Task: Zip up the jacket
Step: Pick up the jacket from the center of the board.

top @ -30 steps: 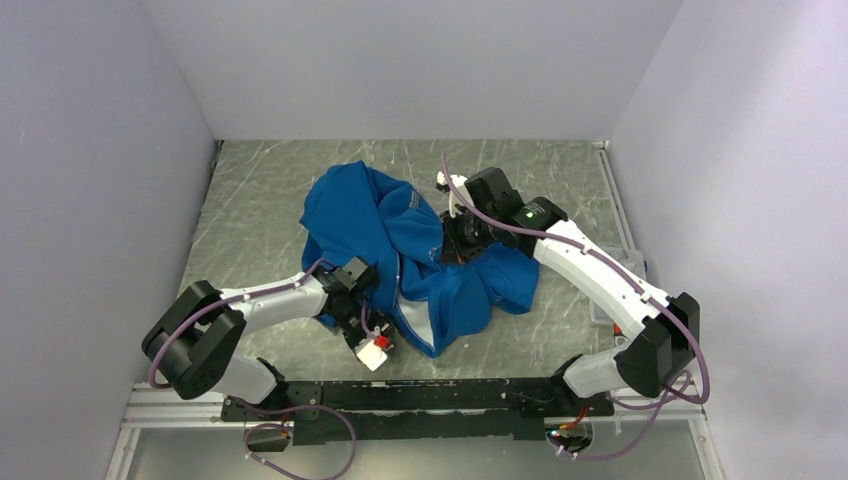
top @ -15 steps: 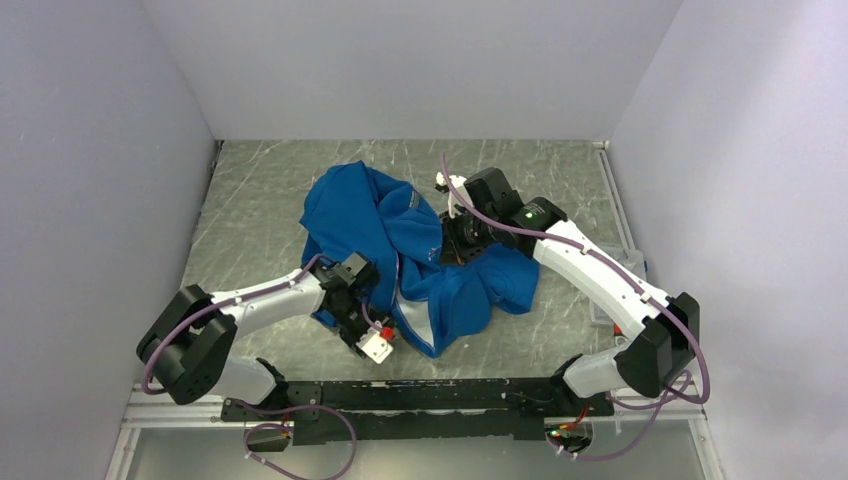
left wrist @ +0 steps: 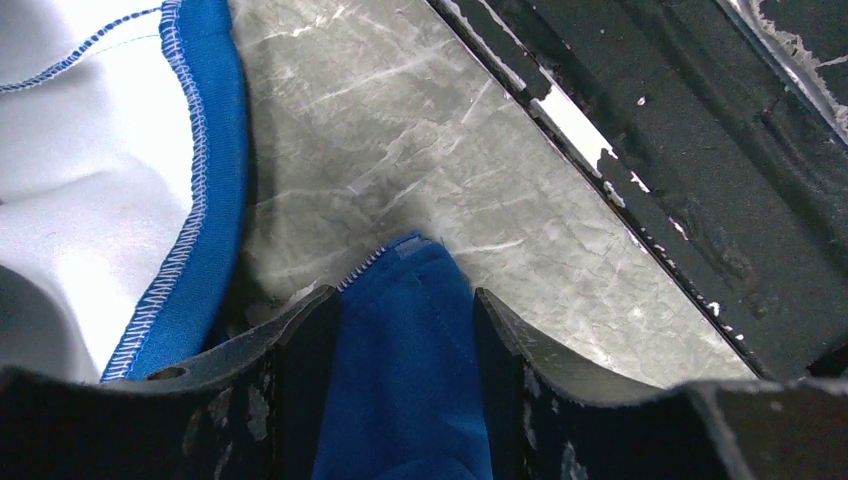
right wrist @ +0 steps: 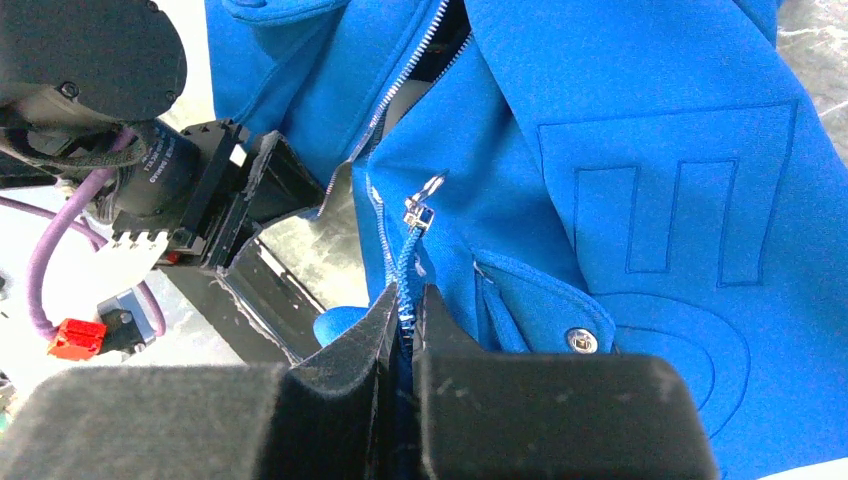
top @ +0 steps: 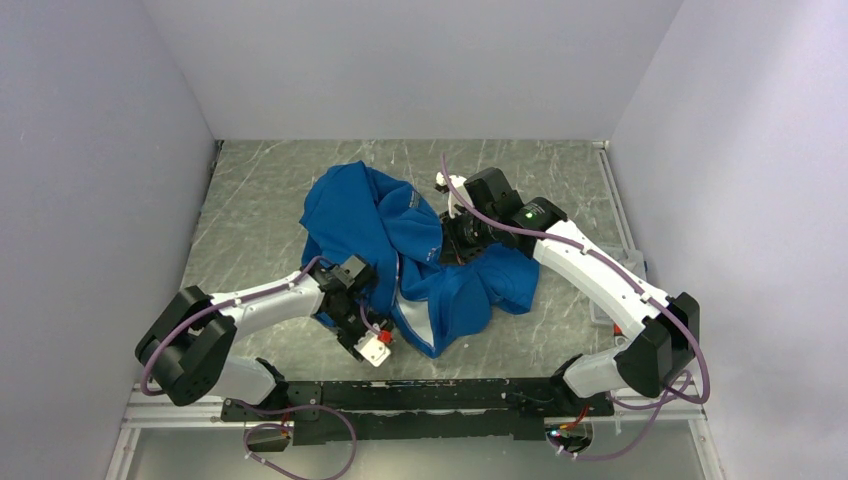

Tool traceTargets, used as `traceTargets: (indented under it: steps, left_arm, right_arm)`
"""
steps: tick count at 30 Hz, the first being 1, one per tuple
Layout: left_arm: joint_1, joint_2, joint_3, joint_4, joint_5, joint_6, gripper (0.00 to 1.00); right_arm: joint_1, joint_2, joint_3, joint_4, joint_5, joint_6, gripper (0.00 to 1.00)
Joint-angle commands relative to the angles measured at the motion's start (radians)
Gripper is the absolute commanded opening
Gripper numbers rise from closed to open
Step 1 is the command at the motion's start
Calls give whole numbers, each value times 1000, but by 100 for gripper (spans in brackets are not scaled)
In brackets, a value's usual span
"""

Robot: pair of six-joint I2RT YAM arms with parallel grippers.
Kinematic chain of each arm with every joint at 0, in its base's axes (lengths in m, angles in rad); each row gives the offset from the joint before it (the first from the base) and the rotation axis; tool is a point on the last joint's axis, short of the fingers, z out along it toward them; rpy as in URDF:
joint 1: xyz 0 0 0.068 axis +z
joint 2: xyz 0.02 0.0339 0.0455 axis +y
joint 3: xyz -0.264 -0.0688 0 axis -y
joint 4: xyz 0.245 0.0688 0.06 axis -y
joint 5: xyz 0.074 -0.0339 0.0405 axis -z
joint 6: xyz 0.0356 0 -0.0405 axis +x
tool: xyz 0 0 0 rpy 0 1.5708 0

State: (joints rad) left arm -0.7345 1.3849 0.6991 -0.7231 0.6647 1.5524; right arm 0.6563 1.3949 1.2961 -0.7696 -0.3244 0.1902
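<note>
The right claw [right wrist: 408, 305] was pinched nearly shut on the jacket's [right wrist: 620, 120] front edge, with the zipper [right wrist: 404, 262] tape running down between its two dark fingers. Just above the fingertips sat the silvery slider [right wrist: 417, 212], its pull tab tipped up and to the right. Above it the two rows of teeth parted and ran up toward the collar as an open gap. To the right of the zipper lay a pocket flap with a metal snap [right wrist: 578, 340], and beyond it a stitched emblem [right wrist: 680, 210] pressed into the blue fabric.

The left claw [left wrist: 405, 300] stood partly apart, not yet closed on a thick fold of blue cloth that filled the space between its fingers. The fold's stitched corner poked out past the fingertips onto the grey marbled table [left wrist: 420, 130]. To the left lay the pale lining [left wrist: 70, 180], bordered by a blue hem with white stitching [left wrist: 200, 190]. To the right ran the black rail [left wrist: 700, 150] at the table's near edge.

From above, the jacket [top: 370, 215] lay crumpled around the middle of the table [top: 260, 190]. The right arm [top: 590, 265] reached in over its right side, and the left arm [top: 270, 300] met its near left corner.
</note>
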Motion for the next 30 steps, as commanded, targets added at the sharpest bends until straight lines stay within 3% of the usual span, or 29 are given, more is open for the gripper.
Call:
traceTargets:
  steps: [1, 19, 26, 30]
  left_arm:
    - [-3, -4, -29, 12, 4, 34, 57]
    - [-8, 94, -11, 27, -80, 61, 29]
    - [-8, 57, 21, 119, -109, 15, 9]
    - [-8, -21, 48, 161, -124, -35, 5]
  right_arm:
    - [3, -13, 37, 9, -19, -12, 0]
    - [6, -37, 54, 1, -34, -18, 0]
    - [4, -56, 31, 2, -26, -20, 0]
    - [4, -67, 28, -7, -22, -23, 0]
